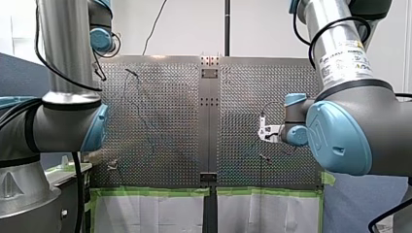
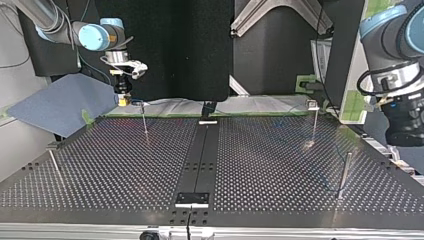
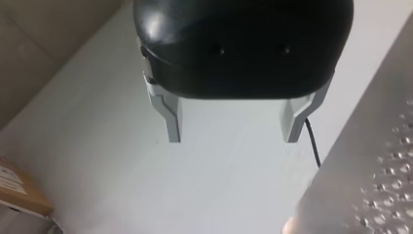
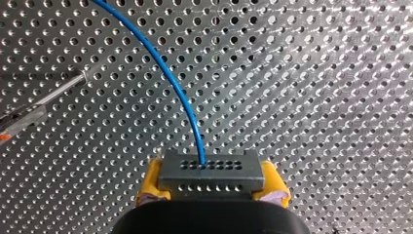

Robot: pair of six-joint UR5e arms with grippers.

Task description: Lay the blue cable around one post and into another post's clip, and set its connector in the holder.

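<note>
1. Firstly, right wrist view: the right gripper (image 4: pixel 210 179) is clamped on the grey connector (image 4: pixel 209 168), with a yellow pad (image 4: pixel 150 183) pressed against each of its sides. The blue cable (image 4: pixel 168 73) leaves the connector's forward face and curves away ahead of the gripper, above the perforated table (image 4: pixel 316 97). A thin clip post (image 4: pixel 53 95) shows ahead of the gripper and off to one side, apart from the cable.
2. Left wrist view: the left gripper (image 3: pixel 234 129) has its metal fingers (image 3: pixel 173 114) spread apart with nothing between them. The table's edge lies beside it, and a thin black wire (image 3: pixel 313 146) runs past one finger.
3. Top view: the right arm (image 2: pixel 95 36) enters at the upper left of the frame. Its gripper hangs over the table's far edge, just beside the clip post. The left arm (image 2: pixel 395 65) sits at the right edge of the frame, beyond the table's side, and its fingers cannot be read here. Three other posts (image 2: pixel 344 175) stand upright, well apart.
4. Front view: both arms fill the sides of the frame. Neither gripper's fingers can be made out, and the cable is too faint to trace.
</note>
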